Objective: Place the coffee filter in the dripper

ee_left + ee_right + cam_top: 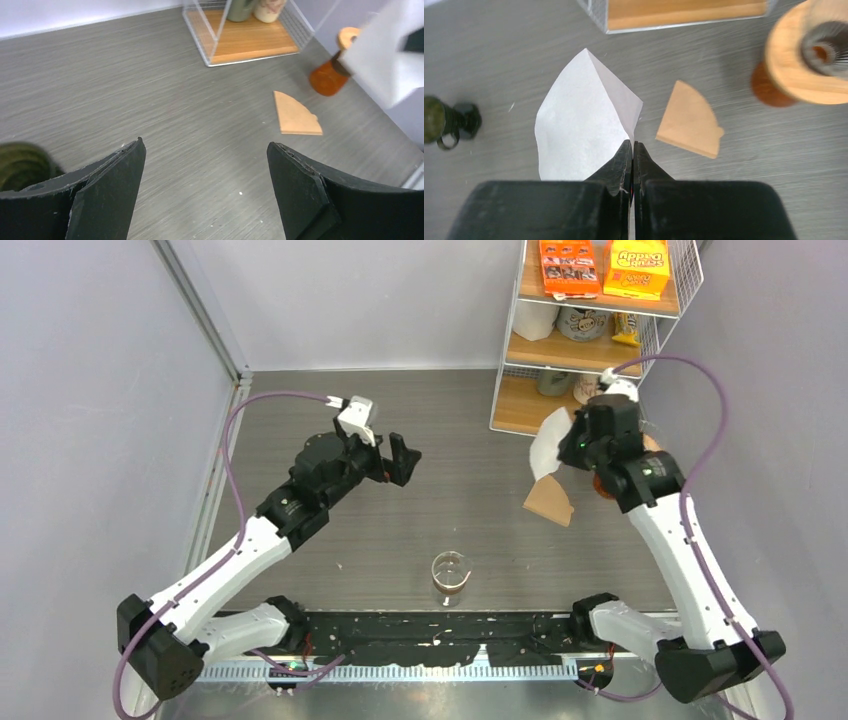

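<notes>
My right gripper (570,448) is shut on the edge of a white paper coffee filter (546,452) and holds it above the table; in the right wrist view the gripper (632,143) pinches the filter (579,135). The dripper (809,55), with a wooden collar on an amber glass base, stands to the right of the filter; my right arm mostly hides it in the top view. It also shows in the left wrist view (330,75). My left gripper (400,456) is open and empty over the table's middle, also in its own view (205,146).
A brown paper filter (549,502) lies flat on the table below the held one. A wire shelf rack (590,340) with boxes, mugs and jars stands at the back right. A small glass (450,575) stands near the front middle.
</notes>
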Tool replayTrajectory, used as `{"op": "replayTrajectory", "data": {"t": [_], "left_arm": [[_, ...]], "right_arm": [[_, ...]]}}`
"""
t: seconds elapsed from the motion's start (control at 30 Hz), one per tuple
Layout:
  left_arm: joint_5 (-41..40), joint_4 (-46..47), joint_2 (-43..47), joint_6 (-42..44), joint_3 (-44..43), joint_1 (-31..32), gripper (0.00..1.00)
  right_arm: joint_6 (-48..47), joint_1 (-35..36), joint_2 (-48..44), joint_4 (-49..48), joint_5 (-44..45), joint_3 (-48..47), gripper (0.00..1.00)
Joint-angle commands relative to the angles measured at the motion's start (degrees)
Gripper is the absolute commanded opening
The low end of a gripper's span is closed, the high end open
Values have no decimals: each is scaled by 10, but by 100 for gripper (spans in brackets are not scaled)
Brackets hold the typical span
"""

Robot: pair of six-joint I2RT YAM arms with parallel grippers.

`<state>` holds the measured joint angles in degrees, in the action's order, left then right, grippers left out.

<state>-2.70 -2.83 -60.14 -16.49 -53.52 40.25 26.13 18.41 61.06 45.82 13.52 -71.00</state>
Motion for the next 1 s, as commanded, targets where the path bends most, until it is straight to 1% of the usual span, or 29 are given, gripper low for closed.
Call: {"op": "replayTrajectory", "data": {"t": [0.0,0.03,0.13,0.2,0.33,0.4,0.43,0.5,0.6,0.63,0.77,0.87,0.97], "left_arm": [[24,61,13,-23,25,-51,100],[39,68,13,-24,30,-60,99],[68,79,11,-31,43,-84,100],[77,83,13,-33,51,-97,100],[95,105,22,-35,76,-114,100],[102,115,26,-29,85,-116,100],[103,117,28,-26,87,-117,100],[103,121,30,-20,92,-117,100],[103,126,30,-15,95,-117,99],[104,127,28,-14,96,-118,100],[107,128,24,-12,95,-121,100],[114,131,23,-13,95,-124,99],[120,133,21,-13,96,-127,100]], "right_arm": [[-49,-83,-7,61,-16,-93,5],[-52,-110,5,82,-10,-124,5],[-65,-180,34,127,11,-178,5],[-76,-222,56,144,4,-211,5],[-128,-294,114,159,-65,-259,5],[-188,-323,143,170,-124,-280,5],[-233,-332,153,175,-164,-295,5],[-294,-349,184,195,-183,-320,5],[-333,-379,220,213,-194,-343,5],[-350,-386,225,213,-218,-348,5],[-377,-425,243,216,-245,-351,5],[-388,-437,254,216,-267,-345,5],[-389,-446,270,215,-266,-343,5]]}}
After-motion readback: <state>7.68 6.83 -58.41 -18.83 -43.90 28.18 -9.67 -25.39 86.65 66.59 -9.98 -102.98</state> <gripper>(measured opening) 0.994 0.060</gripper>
